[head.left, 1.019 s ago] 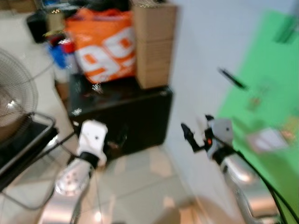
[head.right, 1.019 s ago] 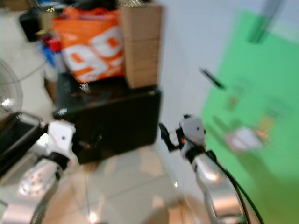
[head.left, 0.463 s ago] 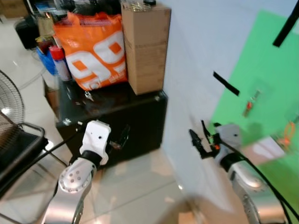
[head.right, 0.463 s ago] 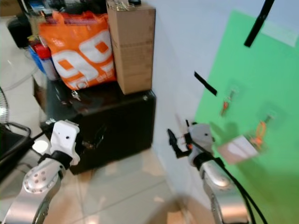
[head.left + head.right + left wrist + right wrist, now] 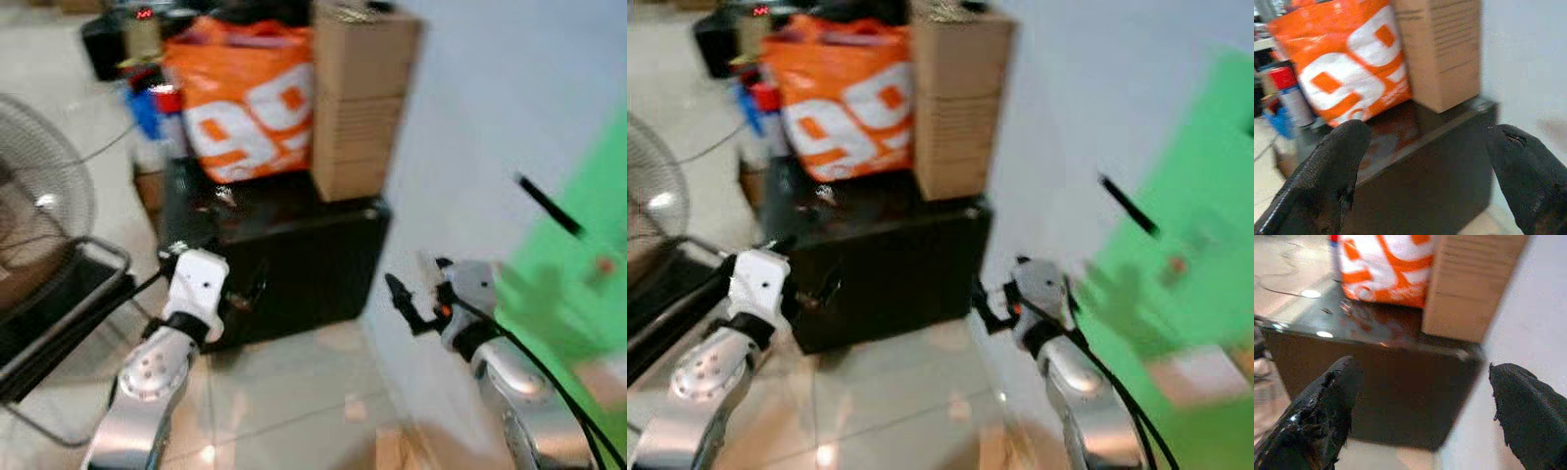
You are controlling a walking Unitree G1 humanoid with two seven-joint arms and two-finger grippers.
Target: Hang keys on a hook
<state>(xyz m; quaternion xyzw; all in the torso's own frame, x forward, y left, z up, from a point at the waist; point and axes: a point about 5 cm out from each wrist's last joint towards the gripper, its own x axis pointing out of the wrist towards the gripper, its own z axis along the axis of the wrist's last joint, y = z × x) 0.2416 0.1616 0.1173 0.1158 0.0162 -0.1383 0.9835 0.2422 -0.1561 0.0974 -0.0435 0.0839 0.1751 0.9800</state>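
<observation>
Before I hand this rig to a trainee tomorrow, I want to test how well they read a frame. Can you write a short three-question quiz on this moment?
1. True or false: the left gripper is shut on a set of keys.
2. What stands on the black cabinet beside the orange bag?
A. a fan
B. a cardboard box
C. a kettle
3. Fill in: the right gripper has its fingers ____, with nothing between them.

Key
1. False: its fingers are apart and hold nothing.
2. B, the cardboard box, between the bag and the white wall.
3. open
</observation>
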